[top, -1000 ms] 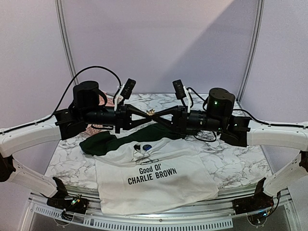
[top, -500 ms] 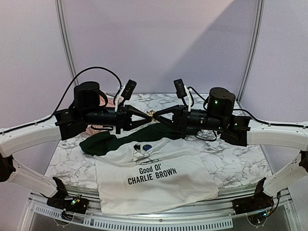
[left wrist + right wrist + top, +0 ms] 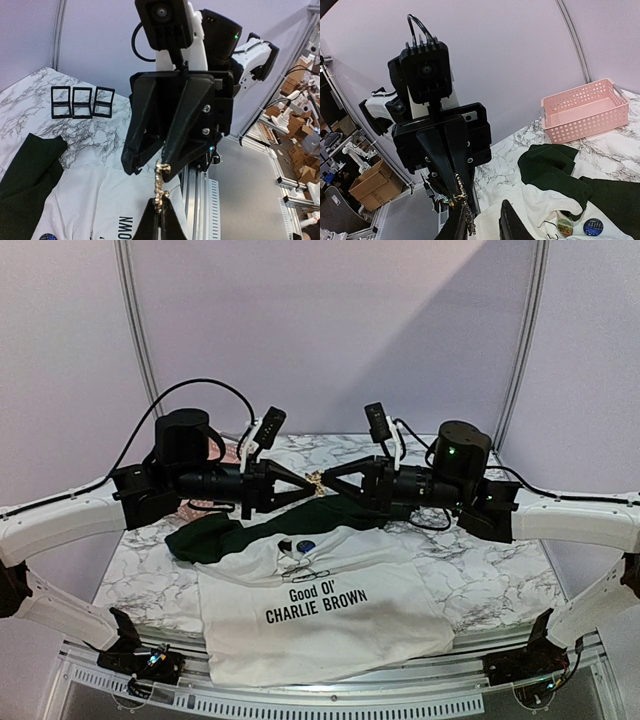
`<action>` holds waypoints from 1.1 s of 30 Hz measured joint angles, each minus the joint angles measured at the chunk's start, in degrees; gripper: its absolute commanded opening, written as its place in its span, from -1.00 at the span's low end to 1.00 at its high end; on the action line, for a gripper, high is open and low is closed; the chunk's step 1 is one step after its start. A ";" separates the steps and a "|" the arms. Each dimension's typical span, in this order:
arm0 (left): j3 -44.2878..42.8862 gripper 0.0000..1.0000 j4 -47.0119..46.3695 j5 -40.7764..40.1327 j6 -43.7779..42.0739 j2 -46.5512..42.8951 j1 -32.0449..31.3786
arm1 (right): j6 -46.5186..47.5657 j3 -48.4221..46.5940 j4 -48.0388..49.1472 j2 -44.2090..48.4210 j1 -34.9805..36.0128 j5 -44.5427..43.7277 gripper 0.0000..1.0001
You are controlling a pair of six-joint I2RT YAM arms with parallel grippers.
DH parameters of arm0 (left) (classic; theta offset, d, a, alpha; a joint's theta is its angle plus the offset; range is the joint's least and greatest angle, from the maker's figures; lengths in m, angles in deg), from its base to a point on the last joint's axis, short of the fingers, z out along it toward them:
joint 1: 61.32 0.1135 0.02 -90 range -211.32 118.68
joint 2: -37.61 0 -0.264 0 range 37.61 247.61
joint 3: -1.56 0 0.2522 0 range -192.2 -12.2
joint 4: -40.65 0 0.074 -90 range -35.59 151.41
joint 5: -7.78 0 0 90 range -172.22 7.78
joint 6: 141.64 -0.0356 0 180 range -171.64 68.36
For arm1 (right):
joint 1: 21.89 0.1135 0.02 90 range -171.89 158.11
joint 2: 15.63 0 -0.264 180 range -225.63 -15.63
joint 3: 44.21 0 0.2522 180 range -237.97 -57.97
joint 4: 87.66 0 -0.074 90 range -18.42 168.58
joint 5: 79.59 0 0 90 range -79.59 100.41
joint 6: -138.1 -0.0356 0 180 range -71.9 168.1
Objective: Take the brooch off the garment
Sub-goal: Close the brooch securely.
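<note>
Both arms were raised above the marble-patterned table, their black wedge-shaped claws meeting tip to tip over its middle. The left gripper was pressed together on the brooch — a small, knobbly gold piece, bright and chain-like, held in the air well clear of the cloth. The right gripper faced it with its flat, tapered fingers spread apart. The far end of the brooch touched the tip of one finger, and the other finger stood clear of it.

The garment lay flat and slightly rumpled on the table at 6 o'clock from the claws. It was soft white fabric with bold black lettering across the chest, and one dark green sleeve was bunched out toward 9 o'clock. Two round badges sat near the collar, one of them blue.

In the right wrist view a pink plastic basket with perforated walls stood at 2 o'clock — near the green cloth. In the left wrist view three black wire-frame cubes stood in a row at 10 o'clock
</note>
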 measured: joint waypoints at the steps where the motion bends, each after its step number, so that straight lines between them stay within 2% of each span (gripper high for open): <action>1: 0.00 -1.00 0.09 0.00 -0.02 0.00 -0.02 | 0.09 0.13 0.20 -0.04 -0.04 0.17 -0.56; 6: 0.00 -1.00 0.37 0.22 -0.17 0.00 -0.11 | 0.57 0.90 1.03 -0.07 -0.24 0.83 -0.29; 13: -0.11 -1.00 0.31 1.70 0.33 0.44 -0.04 | 2.38 2.32 0.50 0.68 -0.52 2.01 -0.07; 28: -0.44 -1.00 -1.14 4.52 3.41 2.56 0.70 | 6.54 2.14 -1.97 1.97 1.62 2.03 0.03; 33: -0.46 -1.00 -1.55 4.79 3.91 2.56 0.81 | 7.28 2.10 -3.23 1.01 2.10 1.92 -0.06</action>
